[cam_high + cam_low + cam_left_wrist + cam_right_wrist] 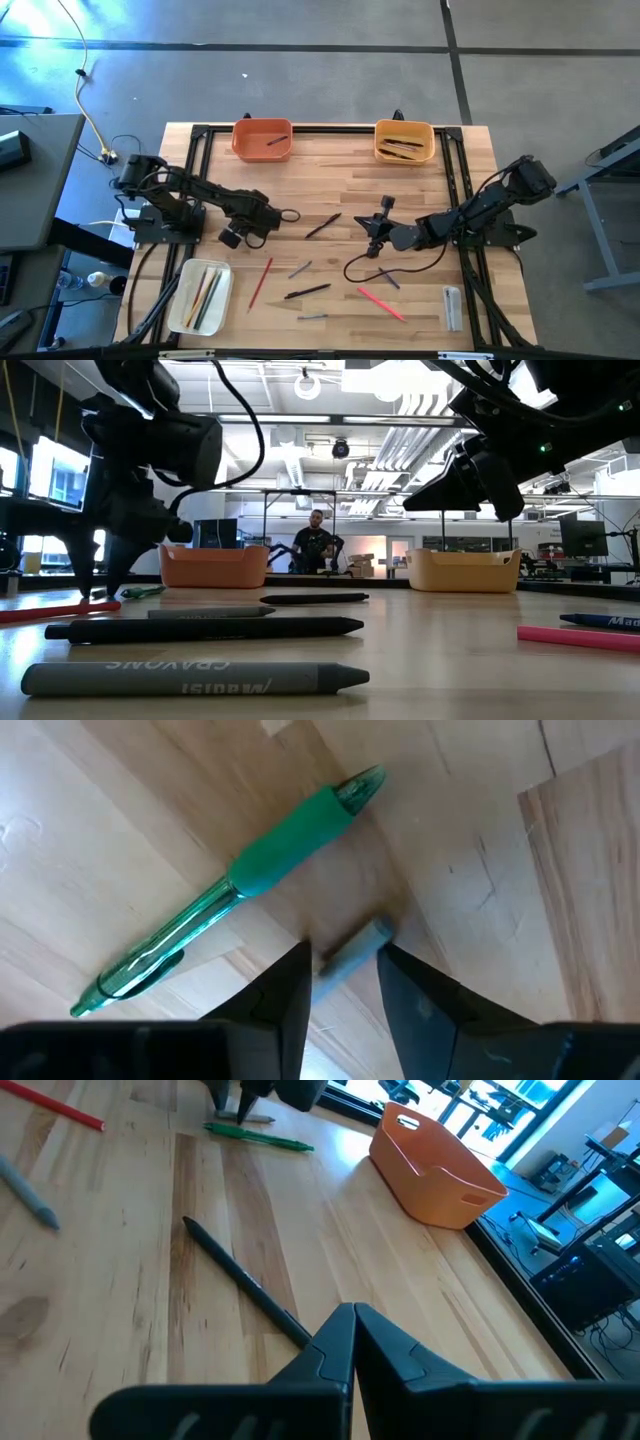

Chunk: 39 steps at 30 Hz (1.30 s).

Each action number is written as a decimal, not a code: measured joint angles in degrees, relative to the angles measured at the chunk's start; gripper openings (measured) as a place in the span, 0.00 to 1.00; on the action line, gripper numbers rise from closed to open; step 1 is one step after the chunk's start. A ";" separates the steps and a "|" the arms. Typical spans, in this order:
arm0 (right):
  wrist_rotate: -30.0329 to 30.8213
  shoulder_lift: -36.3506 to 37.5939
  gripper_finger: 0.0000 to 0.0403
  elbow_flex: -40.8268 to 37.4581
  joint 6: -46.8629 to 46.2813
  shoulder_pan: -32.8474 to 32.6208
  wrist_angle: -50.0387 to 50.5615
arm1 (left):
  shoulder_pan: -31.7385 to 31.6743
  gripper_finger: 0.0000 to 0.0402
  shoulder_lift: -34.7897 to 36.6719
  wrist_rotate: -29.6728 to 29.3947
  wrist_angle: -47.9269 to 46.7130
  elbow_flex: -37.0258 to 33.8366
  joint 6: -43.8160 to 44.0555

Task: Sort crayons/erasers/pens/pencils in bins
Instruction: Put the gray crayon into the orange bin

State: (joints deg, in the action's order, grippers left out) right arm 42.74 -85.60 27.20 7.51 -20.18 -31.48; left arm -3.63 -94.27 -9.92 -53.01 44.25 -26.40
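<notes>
My left gripper [343, 952] points down at the table's left middle [238, 238], open, one fingertip on each side of a short grey crayon [356, 946] that lies flat on the wood. A green pen [285, 850] lies just beyond it. My right gripper [352, 1312] is shut, holds nothing and hovers near the table's middle [364, 222]. One end of a black pen [245, 1280] reaches in front of it. The orange bin [240, 146] and the yellow-orange bin [380, 150] stand at the far edge. The white bin [180, 292], at the near left, holds pencils. My left gripper comes at the grey crayon from above, its fingers [290, 990] across the crayon's length. The crayon lies flat on the table in the gap. I cannot tell whether the fingers touch it.
Loose on the near half lie a red pencil [260, 283], a black pen [307, 291], grey crayons [300, 268] [312, 316], a blue crayon [388, 278], a pink crayon [382, 303] and a clear block [452, 307]. A person [317, 545] stands far behind the table.
</notes>
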 joint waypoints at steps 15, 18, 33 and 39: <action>-0.18 0.00 0.00 0.00 0.00 0.00 0.02 | -0.01 0.02 -0.25 -1.35 0.93 -0.08 -1.20; -0.18 0.00 0.00 0.00 0.00 0.00 0.02 | -0.05 0.03 -0.08 -1.27 0.64 0.41 -0.53; -0.22 0.00 0.00 0.00 -0.15 0.00 0.42 | 0.70 0.01 9.34 -1.35 -7.13 8.29 6.96; -0.68 0.00 0.00 0.00 -0.14 0.00 0.38 | -2.86 0.01 15.92 -4.19 -6.73 11.98 9.70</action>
State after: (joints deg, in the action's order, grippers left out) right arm 42.07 -85.60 27.20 7.37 -20.18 -31.10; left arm -6.49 -78.35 -14.11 -59.75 56.23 -16.69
